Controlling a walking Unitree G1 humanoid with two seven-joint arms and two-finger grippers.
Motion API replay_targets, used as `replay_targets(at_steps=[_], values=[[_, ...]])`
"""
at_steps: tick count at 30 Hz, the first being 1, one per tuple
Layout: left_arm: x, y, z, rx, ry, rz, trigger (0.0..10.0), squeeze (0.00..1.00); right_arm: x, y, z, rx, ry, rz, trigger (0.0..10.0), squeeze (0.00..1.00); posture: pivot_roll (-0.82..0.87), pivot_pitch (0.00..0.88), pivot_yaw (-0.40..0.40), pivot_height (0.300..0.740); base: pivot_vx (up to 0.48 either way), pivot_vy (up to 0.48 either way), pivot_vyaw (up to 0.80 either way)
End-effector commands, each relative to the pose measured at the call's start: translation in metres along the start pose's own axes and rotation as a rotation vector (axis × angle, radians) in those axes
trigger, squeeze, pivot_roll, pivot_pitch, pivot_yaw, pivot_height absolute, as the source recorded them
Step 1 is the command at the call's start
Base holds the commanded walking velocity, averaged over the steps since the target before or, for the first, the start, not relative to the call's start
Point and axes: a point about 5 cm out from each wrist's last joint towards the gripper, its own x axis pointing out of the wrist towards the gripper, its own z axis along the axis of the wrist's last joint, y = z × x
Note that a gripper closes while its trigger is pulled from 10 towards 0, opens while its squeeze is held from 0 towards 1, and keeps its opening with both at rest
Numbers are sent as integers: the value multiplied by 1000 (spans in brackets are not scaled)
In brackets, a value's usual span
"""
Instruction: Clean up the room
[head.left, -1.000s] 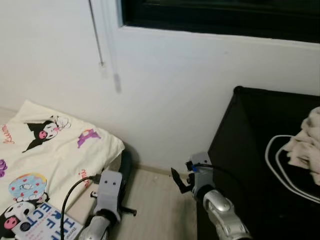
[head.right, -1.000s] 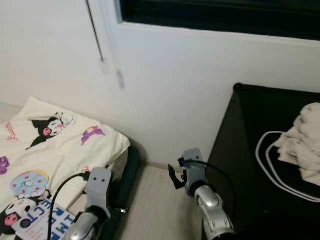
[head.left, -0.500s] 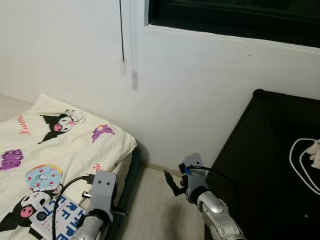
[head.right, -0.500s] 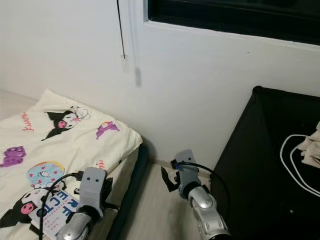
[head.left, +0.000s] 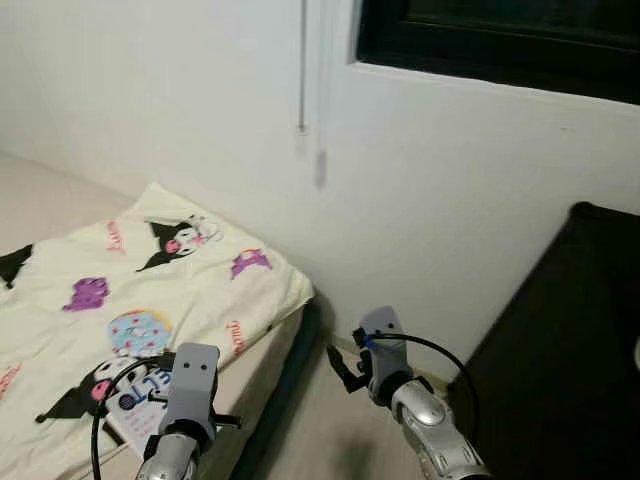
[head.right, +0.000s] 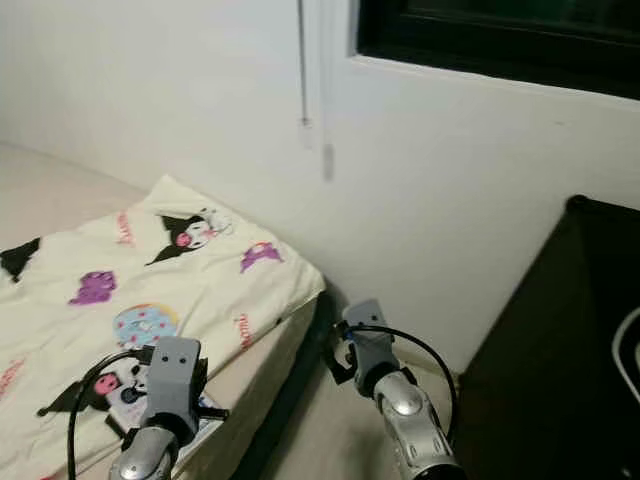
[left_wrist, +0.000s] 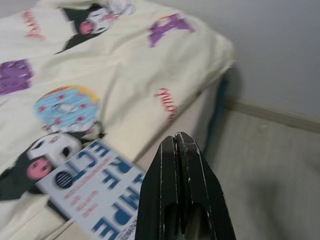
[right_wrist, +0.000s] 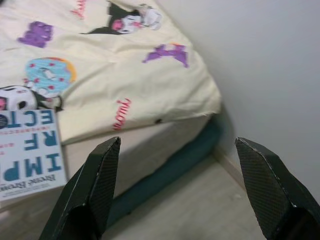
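A blue-and-white book lies face up on a cream duvet printed with cartoon characters, near the bed's side edge. My left gripper is shut with nothing in it and hovers just above the bed edge, beside the book. In the right wrist view the book lies off to one side. My right gripper is open and empty, held over the floor strip between the bed and a black cabinet. Its black fingers point towards the bed's corner.
The low bed has a dark teal mattress edge and stands against the white wall. A black cabinet stands at the right. A dark window is above, with a blind cord hanging down the wall.
The camera has swung left: the black cabinet with its cloth and white cable slid off to the right and more of the bed came into view. Both arms keep their pose.
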Motion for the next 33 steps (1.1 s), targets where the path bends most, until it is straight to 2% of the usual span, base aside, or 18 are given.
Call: replay_targets(at_steps=[1, 17, 22, 30, 33], values=[[0, -2, -3, 0, 10, 10, 10000, 0, 1, 1, -1, -15, 6, 12, 10000, 0, -37, 116, -76, 740, 0, 0, 800], [0, -9, 2, 12, -9, -62, 10000, 0, 0, 0, -2, 0, -6, -20, 10000, 0, -38, 119, -49, 740, 0, 0, 793], [1, -12, 4, 26, -14, -73, 10000, 0, -1, -6, -4, 46, -5, -55, 10000, 0, -37, 119, -46, 740, 0, 0, 0], [-1, -13, 3, 50, -15, -79, 10000, 0, 0, -6, -4, 51, -5, -58, 10000, 0, -36, 123, -44, 740, 0, 0, 0], [-1, -12, 3, 43, -12, -75, 10000, 0, 0, -6, -4, 53, -6, -57, 10000, 0, -36, 123, -46, 740, 0, -374, 0]])
